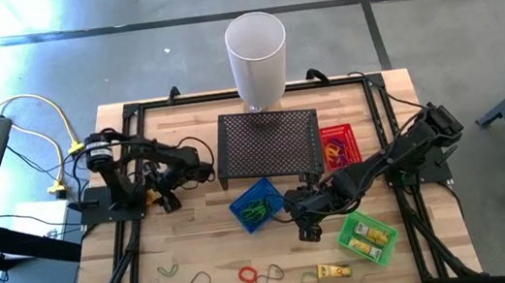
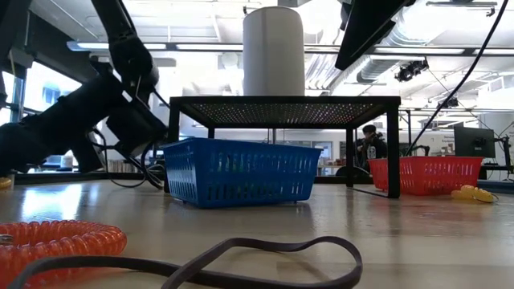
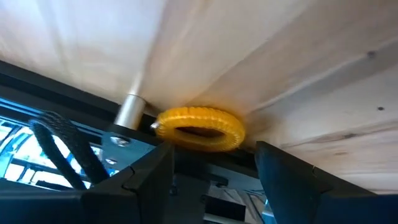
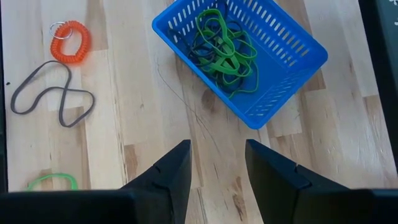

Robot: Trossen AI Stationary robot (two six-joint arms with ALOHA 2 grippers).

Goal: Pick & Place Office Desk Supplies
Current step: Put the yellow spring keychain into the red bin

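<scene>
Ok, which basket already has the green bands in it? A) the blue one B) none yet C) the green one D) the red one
A: the right wrist view shows a tangle of green bands lying inside the blue basket, ahead of the right gripper's open, empty fingers.

Bright overhead light, window glare in low view, blurry foreground.

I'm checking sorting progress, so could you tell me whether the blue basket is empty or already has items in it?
Not empty: the blue basket holds a tangle of green bands with darker loops among them, seen in the right wrist view.
</scene>
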